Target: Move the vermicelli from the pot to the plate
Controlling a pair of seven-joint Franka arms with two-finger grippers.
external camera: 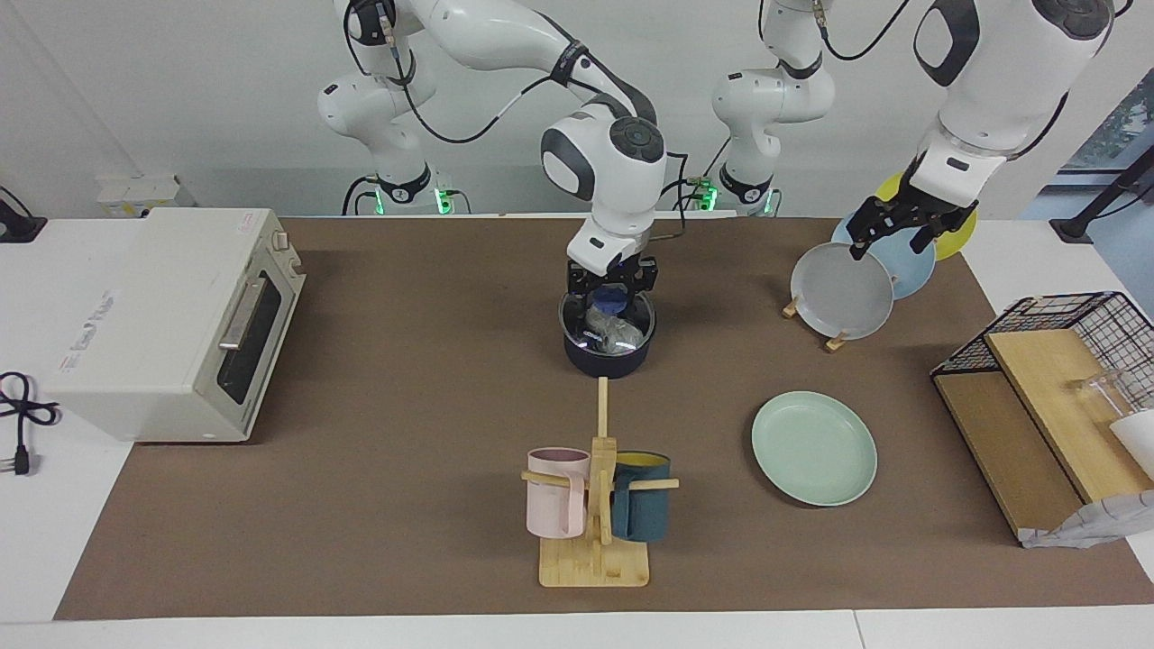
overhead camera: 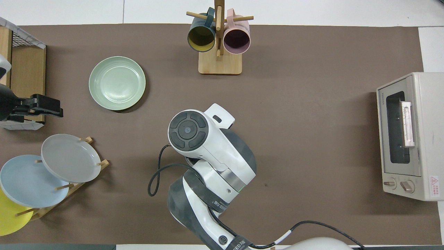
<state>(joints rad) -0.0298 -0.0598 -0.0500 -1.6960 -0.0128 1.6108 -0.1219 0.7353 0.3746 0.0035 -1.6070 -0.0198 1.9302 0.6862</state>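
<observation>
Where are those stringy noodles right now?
The vermicelli sits inside the pot mid-table, directly under the right gripper, nearer to the robots than the mug rack.
</observation>
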